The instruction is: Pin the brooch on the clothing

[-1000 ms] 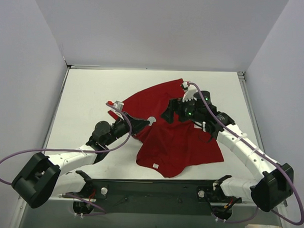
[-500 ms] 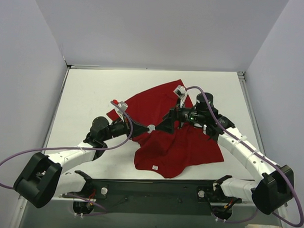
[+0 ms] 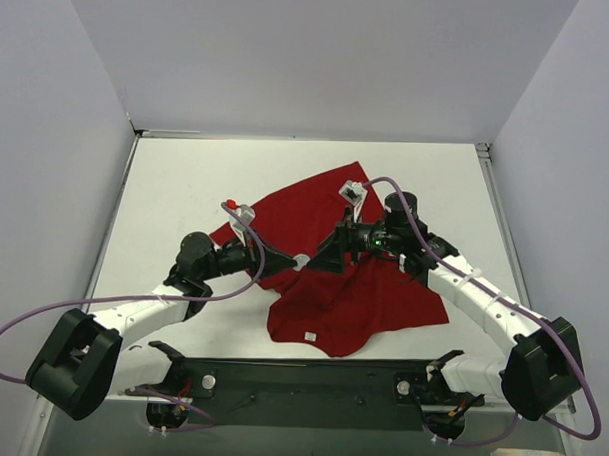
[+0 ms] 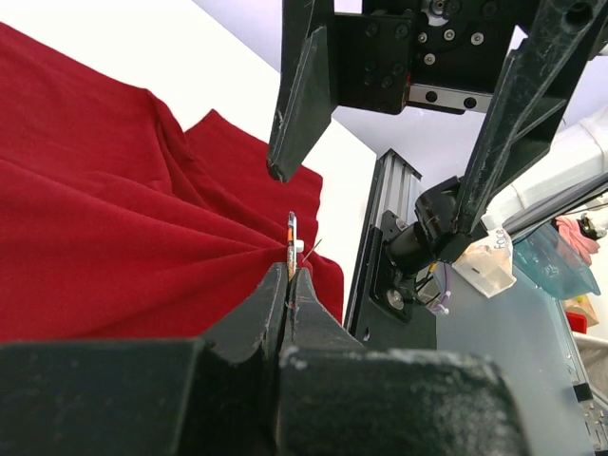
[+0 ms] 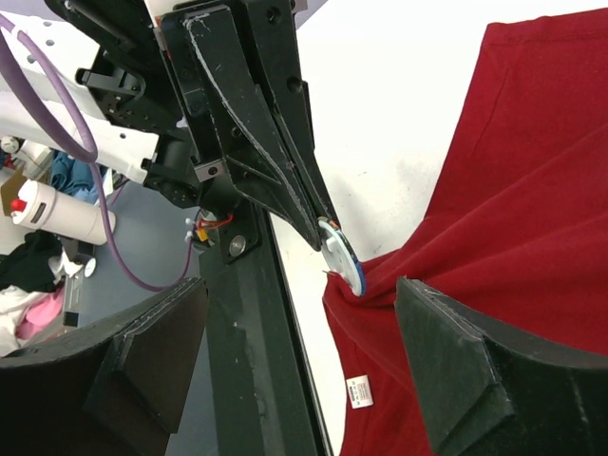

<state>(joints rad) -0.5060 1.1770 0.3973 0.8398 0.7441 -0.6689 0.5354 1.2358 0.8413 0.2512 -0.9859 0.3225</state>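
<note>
Brooch point(image 5: 342, 259) clamped in left claw point(image 4: 291, 281) touching red shirt point(image 5: 503, 190); right claw point(image 5: 302, 290) spread wide, empty; label point(image 5: 359, 390) illegible.

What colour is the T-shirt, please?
The T-shirt is plain red; the top external view shows it best.

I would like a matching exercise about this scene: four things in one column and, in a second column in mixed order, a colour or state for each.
1 left gripper
2 right gripper
3 shirt
4 label

A white
B open
C red
D shut on the brooch

Pairs: 1-D, 2-B, 3-C, 4-A
</note>
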